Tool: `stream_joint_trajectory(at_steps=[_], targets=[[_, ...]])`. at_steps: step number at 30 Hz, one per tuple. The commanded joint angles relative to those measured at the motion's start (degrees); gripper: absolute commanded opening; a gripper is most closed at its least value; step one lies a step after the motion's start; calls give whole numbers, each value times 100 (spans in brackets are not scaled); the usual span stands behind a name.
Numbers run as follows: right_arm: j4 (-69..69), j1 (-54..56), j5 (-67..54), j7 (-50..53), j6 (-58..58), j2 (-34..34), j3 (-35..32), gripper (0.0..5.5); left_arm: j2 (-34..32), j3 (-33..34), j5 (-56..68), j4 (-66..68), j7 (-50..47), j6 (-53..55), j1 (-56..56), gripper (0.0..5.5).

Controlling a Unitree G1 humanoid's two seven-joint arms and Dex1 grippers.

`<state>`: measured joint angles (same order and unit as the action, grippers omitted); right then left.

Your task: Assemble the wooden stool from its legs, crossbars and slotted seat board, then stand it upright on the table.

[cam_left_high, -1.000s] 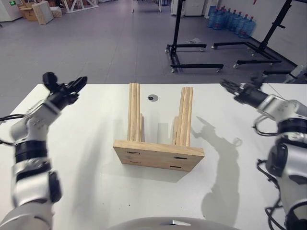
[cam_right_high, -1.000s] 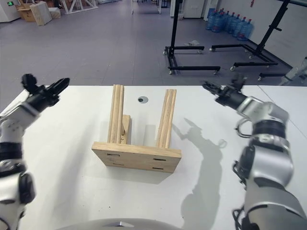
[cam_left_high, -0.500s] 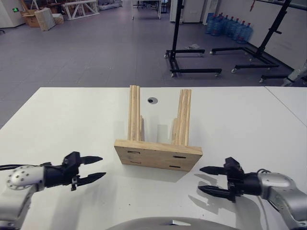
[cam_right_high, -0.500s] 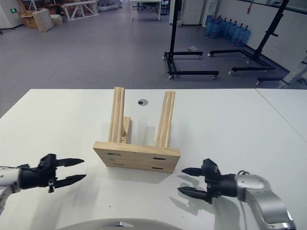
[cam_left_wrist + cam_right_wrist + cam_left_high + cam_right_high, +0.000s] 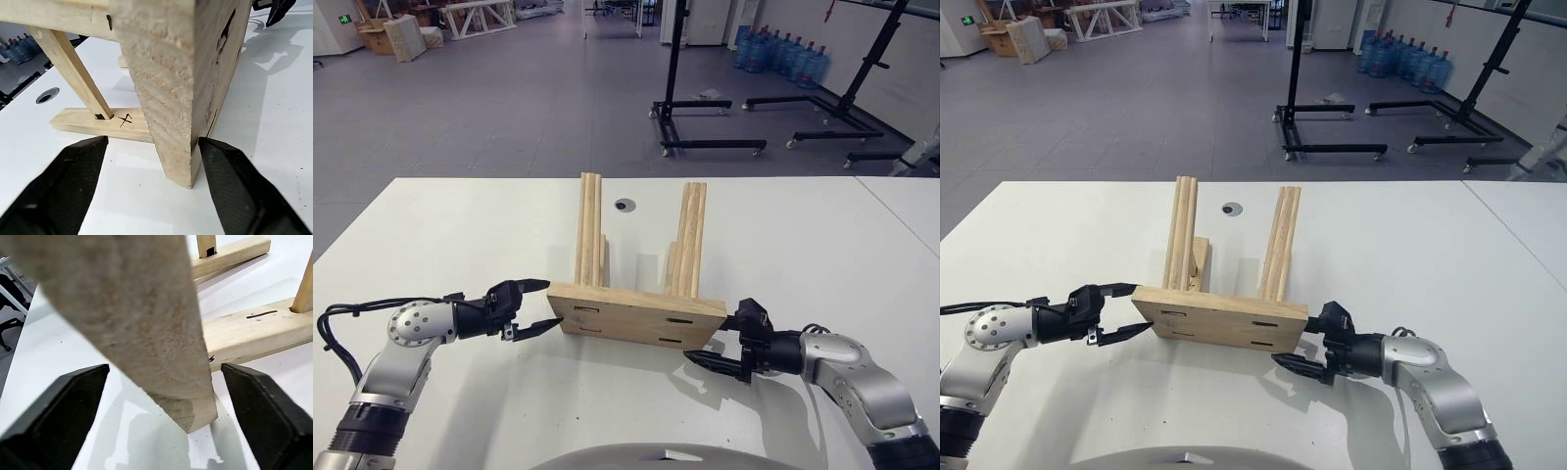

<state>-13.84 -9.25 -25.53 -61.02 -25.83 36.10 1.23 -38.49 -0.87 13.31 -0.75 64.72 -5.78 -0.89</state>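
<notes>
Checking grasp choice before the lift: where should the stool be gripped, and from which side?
Grip the seat board at its two short ends, coming in from left and right. It stands on edge with the legs pointing away, leaving both ends exposed.

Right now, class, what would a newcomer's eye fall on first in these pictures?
The wooden stool lies on its side in the middle of the white table, seat board toward the robot, legs pointing away. The left gripper and the right gripper sit low at the board's two ends, each open around its edge.
</notes>
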Motion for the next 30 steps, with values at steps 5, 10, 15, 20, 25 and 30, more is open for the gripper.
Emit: stream_joint_trajectory(at_steps=[5, 10, 15, 20, 25, 30], targets=[[231, 422, -137, 120, -161, 14, -68, 471, -100, -333, 395, -494, 349, 521, -147, 409], [382, 611, -379, -151, -241, 143, -220, 471, -114, -225, 847, -696, 409, 1084, -40, 409], [408, 689, -443, -297, -233, 105, -17, 435, 5, -282, 842, -498, 342, 1031, -10, 413], [360, 645, -437, -372, -153, 135, 38, 351, 78, -413, 666, -474, 254, 882, -136, 353], [479, 861, -816, -443, -488, 150, -163, 254, 30, -463, 921, -637, 319, 1255, -212, 274], [471, 1427, -1781, -450, -1575, 183, -649, 233, -145, -271, 1934, -1216, 192, 2937, 43, 215]])
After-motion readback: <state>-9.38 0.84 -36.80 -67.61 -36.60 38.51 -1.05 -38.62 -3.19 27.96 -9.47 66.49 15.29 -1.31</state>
